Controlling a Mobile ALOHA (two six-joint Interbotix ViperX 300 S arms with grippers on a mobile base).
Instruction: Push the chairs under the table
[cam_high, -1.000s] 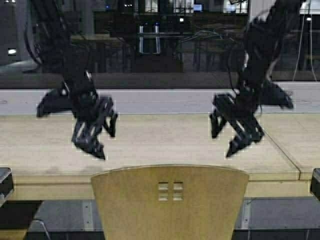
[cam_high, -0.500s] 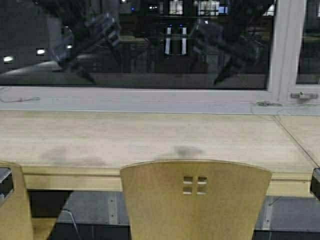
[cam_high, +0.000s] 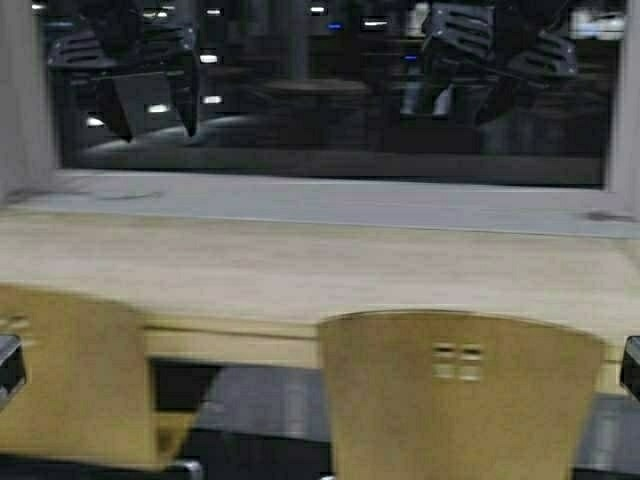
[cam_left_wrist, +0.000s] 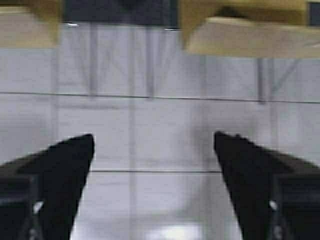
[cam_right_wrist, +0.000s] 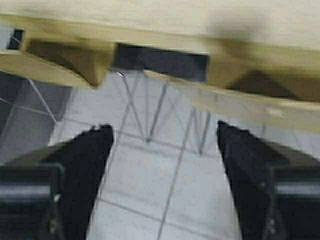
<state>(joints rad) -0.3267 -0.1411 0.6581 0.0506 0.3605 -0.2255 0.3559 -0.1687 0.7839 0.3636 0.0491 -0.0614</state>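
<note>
Two mustard-yellow chairs stand at the long beige table (cam_high: 300, 270). One chair (cam_high: 460, 395), with square cutouts in its backrest, is at the lower middle-right of the high view, its back near the table's front edge. The other chair (cam_high: 70, 375) is at the lower left. Both grippers hang over the grey tiled floor, each holding nothing. My left gripper (cam_left_wrist: 153, 135) is open, with yellow chair parts (cam_left_wrist: 240, 37) beyond it. My right gripper (cam_right_wrist: 163, 126) is open, facing chrome chair legs (cam_right_wrist: 150, 117) and the table's edge (cam_right_wrist: 150, 15).
A dark window (cam_high: 330, 90) with a pale sill (cam_high: 330, 200) runs behind the table; dark arm-like shapes show in it at the top. Grey floor tiles (cam_left_wrist: 150, 200) lie under both grippers. Black parts of my frame sit at the lower corners of the high view.
The robot has moved: the whole scene has shifted right in the high view and a second chair has come in at the left. Both arms have left the space over the table.
</note>
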